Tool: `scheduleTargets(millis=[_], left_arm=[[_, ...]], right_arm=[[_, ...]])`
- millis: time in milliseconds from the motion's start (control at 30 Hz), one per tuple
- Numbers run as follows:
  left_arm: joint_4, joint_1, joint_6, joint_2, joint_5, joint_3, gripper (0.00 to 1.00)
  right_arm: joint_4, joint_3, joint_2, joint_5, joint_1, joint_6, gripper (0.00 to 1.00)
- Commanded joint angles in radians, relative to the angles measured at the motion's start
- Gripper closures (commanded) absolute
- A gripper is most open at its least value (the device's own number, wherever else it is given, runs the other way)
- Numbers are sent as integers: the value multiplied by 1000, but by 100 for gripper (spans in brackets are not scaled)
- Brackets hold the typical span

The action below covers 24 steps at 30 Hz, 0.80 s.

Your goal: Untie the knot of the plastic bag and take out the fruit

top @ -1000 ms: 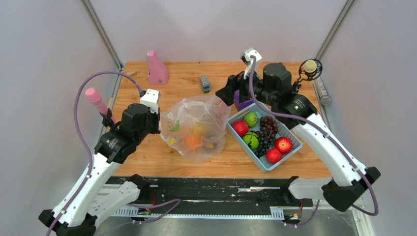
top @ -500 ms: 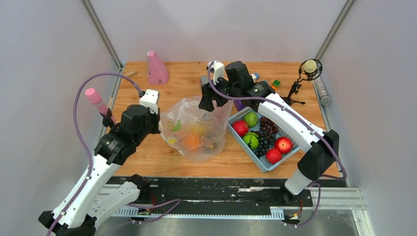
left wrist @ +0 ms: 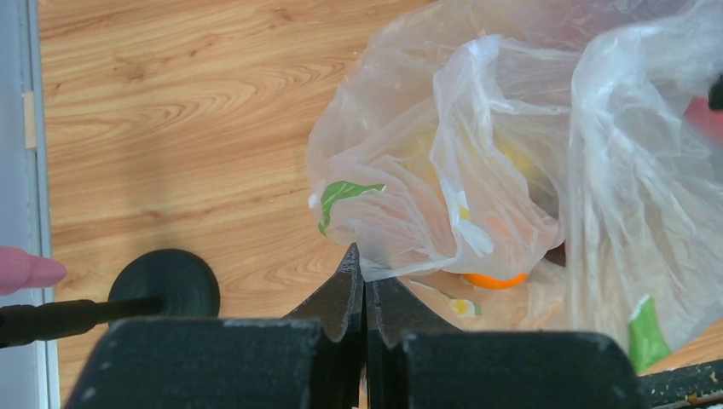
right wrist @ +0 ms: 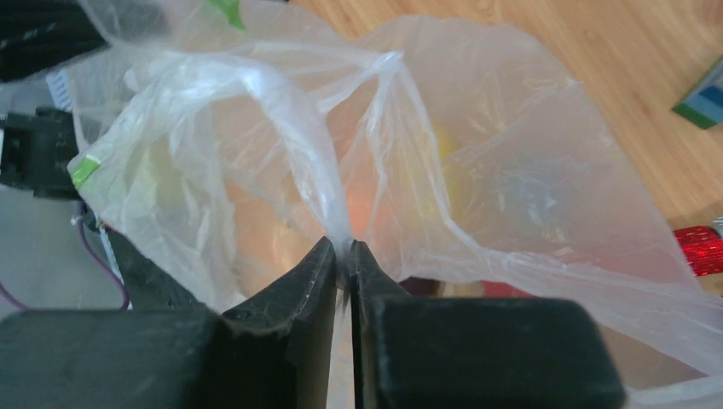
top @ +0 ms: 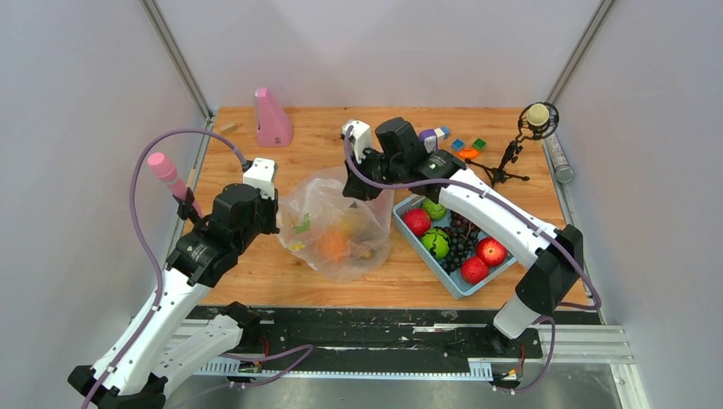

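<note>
The plastic bag point(top: 341, 223) lies mid-table, see-through with leaf prints. Fruit shows through the film: an orange piece point(top: 332, 245) point(left wrist: 494, 279) and yellowish shapes. At the bag's left edge my left gripper point(top: 276, 221) point(left wrist: 365, 271) is shut on a fold of film. My right gripper point(top: 363, 189) point(right wrist: 342, 252) is at the bag's upper right, shut on a gathered ridge of film. The plastic bag point(right wrist: 477, 170) stretches away from those jaws. I cannot make out the knot in any view.
A blue tray point(top: 457, 287) with red apples, green fruit and dark grapes stands just right of the bag. A pink block point(top: 273, 119) is at the back left, small blocks point(top: 465, 149) at the back right. A pink-tipped stand point(top: 162, 169) and a second stand point(top: 535, 116) flank the table.
My right arm swung left from above the tray to the bag's upper right, and its jaws closed on the film. The left arm kept its grip and place.
</note>
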Motion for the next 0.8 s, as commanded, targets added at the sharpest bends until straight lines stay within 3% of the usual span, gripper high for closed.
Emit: scheduleTargets(millis=[0,133,533,767], left_arm=[[38,5,-49,-15,-18,-14,100],[40,5,-92,-11,-40,-29,98],[-9,4,-222,28,-131,-44,98],[-50,4,-286,-9,-209,-50,96]], right_arm=[[37,-73,-104,-47,69,-51,90],[74,-197,-171,-28,164,-64,90],[271,-587,-290,261,405,45,91],[278,-669,-226,568,455,159,93]])
